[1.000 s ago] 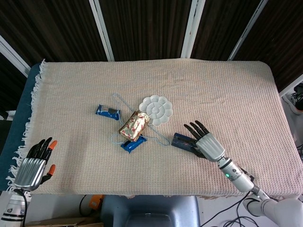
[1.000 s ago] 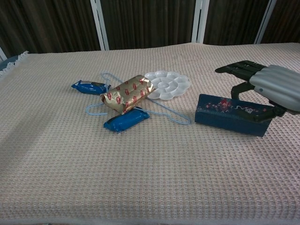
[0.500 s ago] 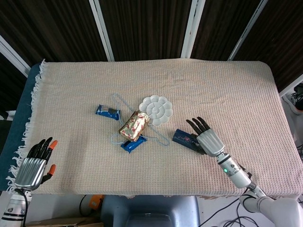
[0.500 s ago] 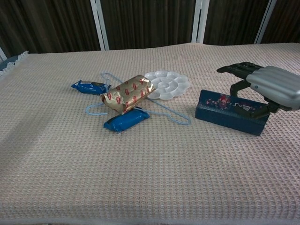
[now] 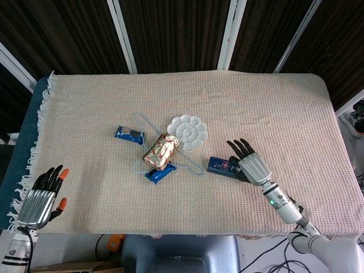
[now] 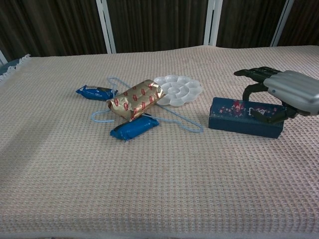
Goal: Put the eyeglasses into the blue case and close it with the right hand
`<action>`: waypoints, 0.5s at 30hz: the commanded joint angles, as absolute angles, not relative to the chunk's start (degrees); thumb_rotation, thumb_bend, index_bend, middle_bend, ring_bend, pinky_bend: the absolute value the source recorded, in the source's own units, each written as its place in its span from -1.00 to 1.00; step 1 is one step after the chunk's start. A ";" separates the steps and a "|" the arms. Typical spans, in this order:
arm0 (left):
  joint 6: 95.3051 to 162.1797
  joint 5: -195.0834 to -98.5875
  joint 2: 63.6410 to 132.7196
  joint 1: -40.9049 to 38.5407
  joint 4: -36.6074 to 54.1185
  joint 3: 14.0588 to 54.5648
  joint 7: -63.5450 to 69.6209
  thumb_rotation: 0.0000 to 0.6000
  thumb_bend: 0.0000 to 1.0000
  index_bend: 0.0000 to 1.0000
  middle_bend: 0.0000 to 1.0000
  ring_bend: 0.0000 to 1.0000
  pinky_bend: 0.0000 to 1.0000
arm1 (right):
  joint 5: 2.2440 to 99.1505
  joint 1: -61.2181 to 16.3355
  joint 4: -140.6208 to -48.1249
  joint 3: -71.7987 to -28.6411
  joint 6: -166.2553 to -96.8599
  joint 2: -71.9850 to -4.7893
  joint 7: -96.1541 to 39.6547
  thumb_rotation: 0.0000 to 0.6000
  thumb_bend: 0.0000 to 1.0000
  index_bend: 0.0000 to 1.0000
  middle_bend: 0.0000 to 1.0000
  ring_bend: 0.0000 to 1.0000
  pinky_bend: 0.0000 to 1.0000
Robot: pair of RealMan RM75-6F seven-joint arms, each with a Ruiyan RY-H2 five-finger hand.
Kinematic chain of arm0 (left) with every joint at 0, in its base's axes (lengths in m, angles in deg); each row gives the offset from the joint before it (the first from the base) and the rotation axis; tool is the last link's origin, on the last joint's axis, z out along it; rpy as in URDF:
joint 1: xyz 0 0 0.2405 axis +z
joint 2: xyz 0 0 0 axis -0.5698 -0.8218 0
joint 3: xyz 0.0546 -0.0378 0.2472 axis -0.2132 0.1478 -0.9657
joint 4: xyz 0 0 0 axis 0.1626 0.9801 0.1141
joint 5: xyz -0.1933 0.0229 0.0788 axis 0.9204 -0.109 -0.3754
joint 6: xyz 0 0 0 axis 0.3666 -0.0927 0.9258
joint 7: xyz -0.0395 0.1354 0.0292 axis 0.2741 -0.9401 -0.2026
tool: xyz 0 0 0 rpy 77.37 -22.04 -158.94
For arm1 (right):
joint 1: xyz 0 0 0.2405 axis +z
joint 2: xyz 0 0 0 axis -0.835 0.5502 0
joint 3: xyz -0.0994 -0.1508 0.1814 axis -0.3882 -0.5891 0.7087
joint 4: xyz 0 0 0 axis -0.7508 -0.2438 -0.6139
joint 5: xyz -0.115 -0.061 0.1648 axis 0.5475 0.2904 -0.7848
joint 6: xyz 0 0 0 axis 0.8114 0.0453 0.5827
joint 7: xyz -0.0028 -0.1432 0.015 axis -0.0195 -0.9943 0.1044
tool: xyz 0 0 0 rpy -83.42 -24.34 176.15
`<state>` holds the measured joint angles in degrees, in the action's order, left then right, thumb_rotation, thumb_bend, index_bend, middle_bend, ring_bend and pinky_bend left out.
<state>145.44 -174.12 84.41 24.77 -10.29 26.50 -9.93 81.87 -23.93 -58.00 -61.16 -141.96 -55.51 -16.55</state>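
Our right hand arches over the far end of the closed blue case, fingers apart, seemingly letting go of it. The case lies flat near the palette. The glasses aren't visible, presumably inside.

We list the bench cloth as beige with a waffle weave and a pale fringe along one edge. The blue case is dark navy with small red and white floral print on its lid. The right hand shows a silver-grey back and black fingers; the left hand is likewise silver and black, with orange fingertips. We note a white flower-shaped palette, a gold packet patterned in red, two blue snack packets, and a light blue wire hanger.
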 commanded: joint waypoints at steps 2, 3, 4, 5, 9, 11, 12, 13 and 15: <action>145.46 -174.20 84.42 24.78 -10.34 26.43 -9.99 1.00 -0.20 -1.00 -1.00 -1.00 -0.68 | 81.32 -24.07 -57.72 -60.63 -142.06 -55.40 -16.71 1.00 0.01 -0.07 -0.81 -1.00 -1.00; 145.46 -174.20 84.42 24.78 -10.35 26.43 -10.02 1.00 -0.20 -1.00 -1.00 -1.00 -0.68 | 81.21 -24.07 -57.72 -60.54 -141.96 -55.38 -16.75 1.00 -0.01 -0.08 -0.81 -1.00 -1.00; 145.45 -174.20 84.44 24.78 -10.35 26.43 -10.06 1.00 -0.20 -1.00 -1.00 -1.00 -0.68 | 81.00 -24.08 -57.67 -60.36 -141.87 -55.41 -16.96 1.00 -0.02 -0.09 -0.81 -1.00 -1.00; 145.43 -174.19 84.44 24.76 -10.35 26.43 -10.08 1.00 -0.20 -1.00 -1.00 -1.00 -0.68 | 80.89 -24.07 -57.61 -60.25 -141.81 -55.45 -17.07 1.00 -0.03 -0.10 -0.82 -1.00 -1.00; 145.35 -174.12 84.48 24.73 -10.33 26.43 -10.16 1.00 -0.20 -1.00 -1.00 -1.00 -0.68 | 80.30 -23.91 -57.15 -59.89 -140.75 -55.74 -17.88 1.00 -0.06 -0.11 -0.83 -1.00 -1.00; 145.44 -174.15 84.48 24.76 -10.33 26.44 -10.16 1.00 -0.20 -1.00 -1.00 -1.00 -0.68 | 80.05 -23.82 -56.78 -59.71 -140.34 -55.95 -18.49 1.00 -0.13 -0.12 -0.84 -1.00 -1.00; 145.49 -174.16 84.48 24.78 -10.32 26.44 -10.14 1.00 -0.20 -1.00 -1.00 -1.00 -0.68 | 80.00 -23.81 -56.65 -59.63 -140.38 -56.03 -18.57 1.00 -0.17 -0.13 -0.85 -1.00 -1.00; 145.52 -174.16 84.46 24.79 -10.32 26.46 -10.09 1.00 -0.20 -1.00 -1.00 -1.00 -0.68 | 79.97 -23.81 -56.53 -59.56 -140.50 -56.09 -18.59 1.00 -0.18 -0.13 -0.85 -1.00 -1.00; 145.54 -174.13 84.45 24.79 -10.30 26.49 -10.05 1.00 -0.20 -1.00 -1.00 -1.00 -0.68 | 79.97 -23.92 -56.30 -59.36 -141.23 -56.09 -18.48 1.00 -0.27 -0.15 -0.85 -1.00 -1.00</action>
<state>145.54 -174.12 84.45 24.79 -10.30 26.49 -10.05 79.99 -23.87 -56.41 -59.47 -140.94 -56.07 -18.52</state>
